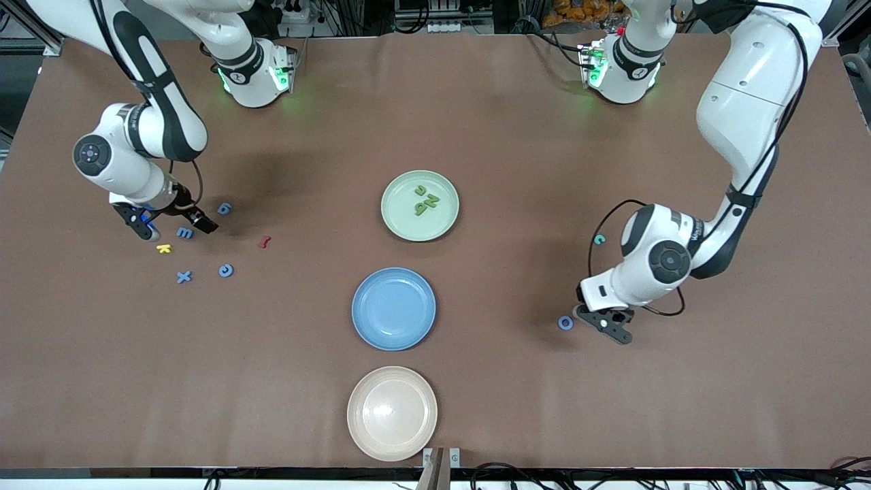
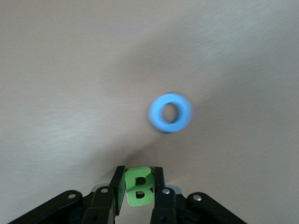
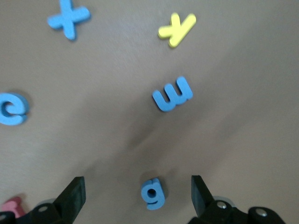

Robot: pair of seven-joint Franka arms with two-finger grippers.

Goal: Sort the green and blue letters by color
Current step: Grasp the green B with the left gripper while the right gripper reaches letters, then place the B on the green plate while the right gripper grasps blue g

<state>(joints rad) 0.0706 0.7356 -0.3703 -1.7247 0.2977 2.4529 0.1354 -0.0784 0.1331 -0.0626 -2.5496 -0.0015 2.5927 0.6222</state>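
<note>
My left gripper (image 2: pixel 139 179) is shut on a green letter B (image 2: pixel 139 187), held upright between its fingers. In the front view this gripper (image 1: pixel 611 325) is low over the table beside a blue letter O (image 1: pixel 565 322) (image 2: pixel 170 112), and the B is hidden there. My right gripper (image 3: pixel 137 186) is open over a blue letter g (image 3: pixel 153 192), which lies on the table between its fingers. Around it lie more blue letters: an m (image 3: pixel 172 94), an x (image 3: pixel 69 19) and an e (image 3: pixel 11 108). Green letters (image 1: pixel 426 201) lie in the green plate (image 1: pixel 401 218).
A blue plate (image 1: pixel 393 308) and a beige plate (image 1: pixel 392 413) stand nearer the front camera than the green plate. A yellow letter (image 1: pixel 164 248) and a dark red letter (image 1: pixel 264 241) lie among the blue ones. A teal-green c (image 1: pixel 599 239) lies near the left arm.
</note>
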